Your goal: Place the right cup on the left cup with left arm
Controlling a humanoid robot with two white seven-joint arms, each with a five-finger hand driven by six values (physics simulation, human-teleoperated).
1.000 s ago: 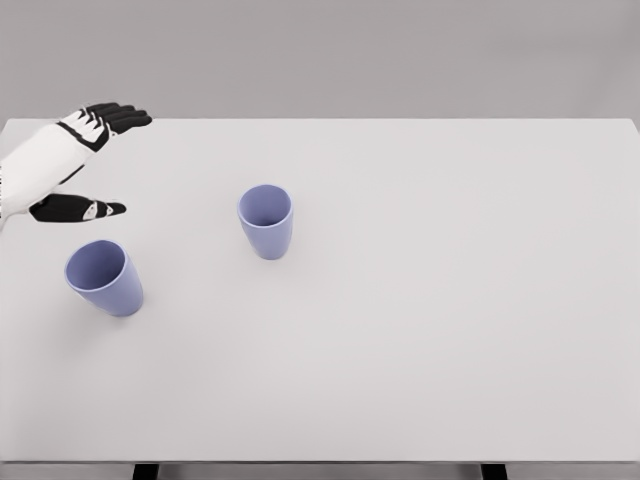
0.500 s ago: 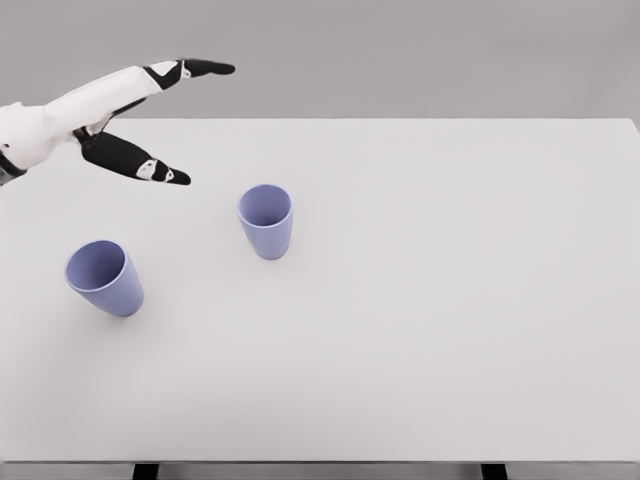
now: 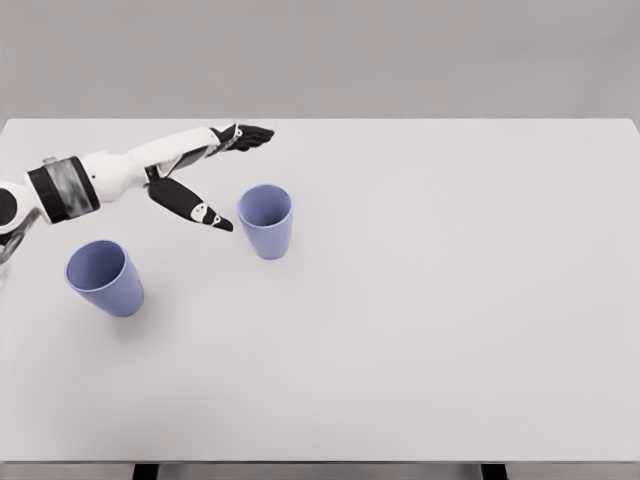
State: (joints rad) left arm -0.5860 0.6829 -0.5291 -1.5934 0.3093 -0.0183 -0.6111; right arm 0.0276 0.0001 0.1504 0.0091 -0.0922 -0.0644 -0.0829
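Lavender right cup [image 3: 266, 220] stands upright on the white counter [image 3: 450, 300], just beyond the left hand [image 3: 215, 175], whose spread fingers hold nothing; the left cup [image 3: 104, 278] sits behind the hand, beneath its forearm.

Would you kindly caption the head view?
Open left hand reaches toward the right cup; left cup waits.

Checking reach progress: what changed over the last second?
The left hand swung from the table's left edge rightward, lower again after its rise, fingers spread open beside the right cup, not touching it. Nothing grasped. Both cups, including the left cup, stayed put.
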